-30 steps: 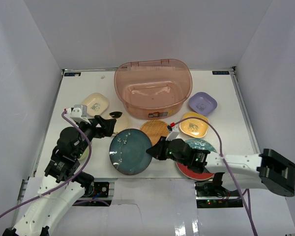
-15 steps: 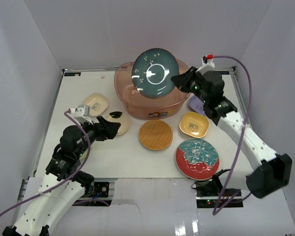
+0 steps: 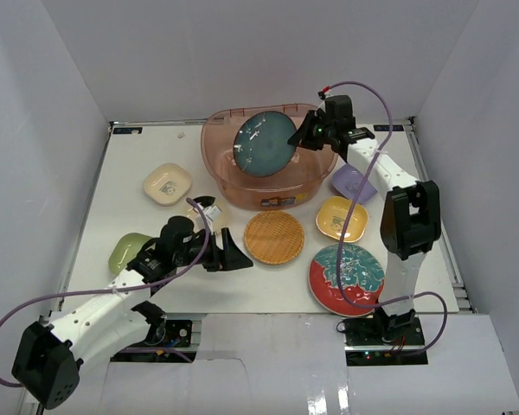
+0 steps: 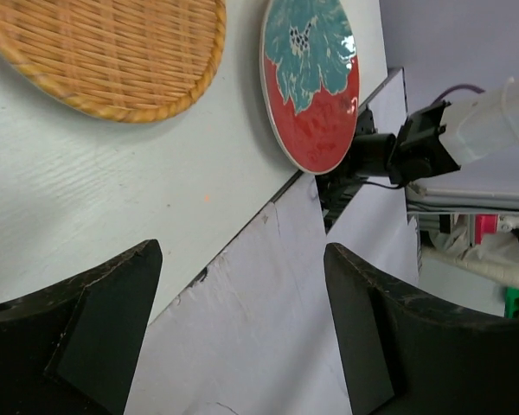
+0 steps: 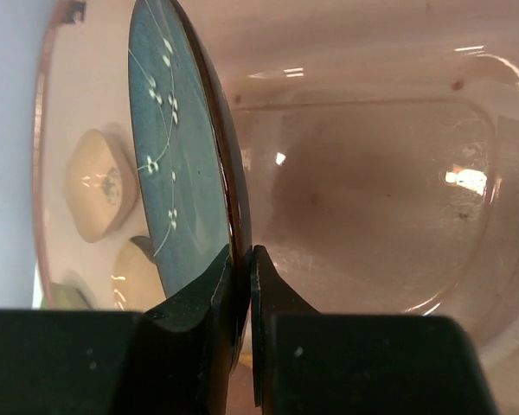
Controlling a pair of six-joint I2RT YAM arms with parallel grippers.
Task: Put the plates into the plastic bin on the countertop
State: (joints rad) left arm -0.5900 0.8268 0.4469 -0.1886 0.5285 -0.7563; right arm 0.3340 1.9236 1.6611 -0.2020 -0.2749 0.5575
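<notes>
My right gripper [image 3: 305, 136] is shut on the rim of the round teal plate [image 3: 264, 144] and holds it on edge, tilted, inside the plastic bin [image 3: 281, 192]. The right wrist view shows the jaws [image 5: 242, 255] pinching the teal plate [image 5: 177, 156] over the bin's floor [image 5: 372, 199]. My left gripper [image 3: 239, 259] is open and empty, low over the countertop [image 3: 138, 156], just left of the orange woven plate [image 3: 274, 237]. In the left wrist view the open gripper [image 4: 240, 252] points past the table's front edge, with the woven plate [image 4: 104, 52] and the red flower plate [image 4: 311, 82] ahead.
On the countertop lie a squarish cream plate [image 3: 166, 183], a green one [image 3: 128, 251], a cream round one [image 3: 209, 213] half under my left arm, a yellow one [image 3: 341, 218], a purple one [image 3: 355, 183] and the red flower plate [image 3: 347, 277]. White walls stand around.
My right gripper has carried the teal plate from the front of the table up and down into the bin. My left arm has swung right and down beside the woven plate.
</notes>
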